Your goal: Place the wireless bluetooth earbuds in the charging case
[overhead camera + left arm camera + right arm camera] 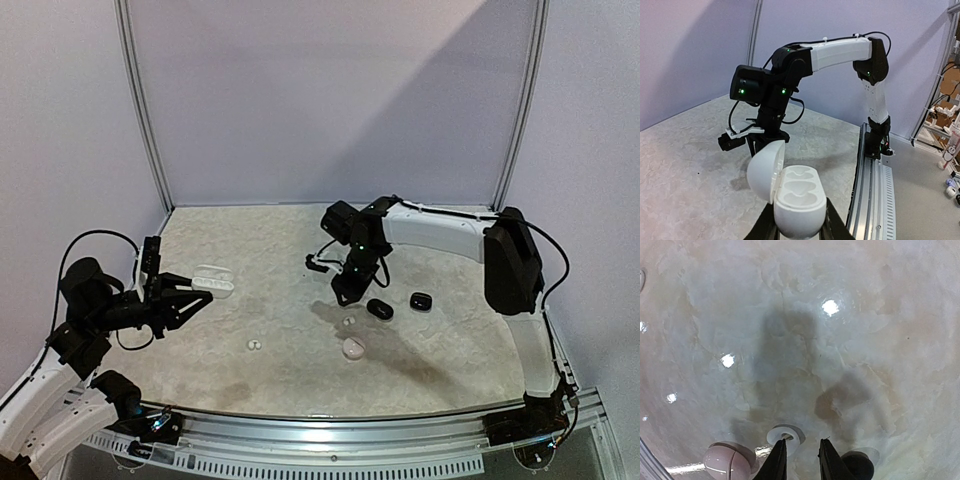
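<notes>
Gripping the open white charging case (796, 197) is the left end effector (799, 229); the right end effector (801, 456), slightly parted and empty, hangs just beside a white earbud (785, 434).

A pale, marble-patterned table (250, 240) fills the floor of the enclosure, with a few darker blotches (232, 388) toward its near edge. Plain lavender walls close it in at the far side (330, 90), left (60, 120) and right (595, 130). Two slim metal posts (143, 110) rise at the far corners. A diagonal shadow darkens the far wall's right part. Small bright glints of overhead light (830, 306) sit on the glossy tabletop. A slotted metal rail (350, 462) runs along the near edge. Beyond the rail's right end, metal-framed racks (940, 115) stand in the room.
</notes>
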Action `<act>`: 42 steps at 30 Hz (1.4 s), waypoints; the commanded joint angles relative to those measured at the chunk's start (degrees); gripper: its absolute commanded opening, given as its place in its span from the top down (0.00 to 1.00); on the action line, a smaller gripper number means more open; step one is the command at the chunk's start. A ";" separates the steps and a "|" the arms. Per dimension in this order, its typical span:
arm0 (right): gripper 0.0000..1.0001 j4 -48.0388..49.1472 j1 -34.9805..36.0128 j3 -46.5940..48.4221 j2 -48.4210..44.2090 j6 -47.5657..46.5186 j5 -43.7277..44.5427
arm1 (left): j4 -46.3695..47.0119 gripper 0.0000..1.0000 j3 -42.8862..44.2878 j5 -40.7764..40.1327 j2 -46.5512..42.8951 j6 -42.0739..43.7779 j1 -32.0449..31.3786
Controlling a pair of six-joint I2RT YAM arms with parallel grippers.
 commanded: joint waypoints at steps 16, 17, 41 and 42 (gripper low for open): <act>0.80 -0.89 -1.05 -6.88 0.95 -2.95 -3.69 | 0.43 1.00 -1.29 -0.54 -0.63 0.75 0.61; 0.80 -0.86 -1.00 -7.31 0.45 -2.87 -3.70 | 0.43 1.00 -1.25 -0.49 -0.73 0.75 0.62; 0.82 0.04 -0.93 -13.91 -5.18 -0.58 -7.83 | 0.18 1.00 -1.43 -0.29 -1.09 1.26 0.60; 0.81 0.19 -1.05 -14.25 -5.27 -0.59 -7.71 | 0.18 1.00 -1.43 -0.29 -1.09 1.32 0.58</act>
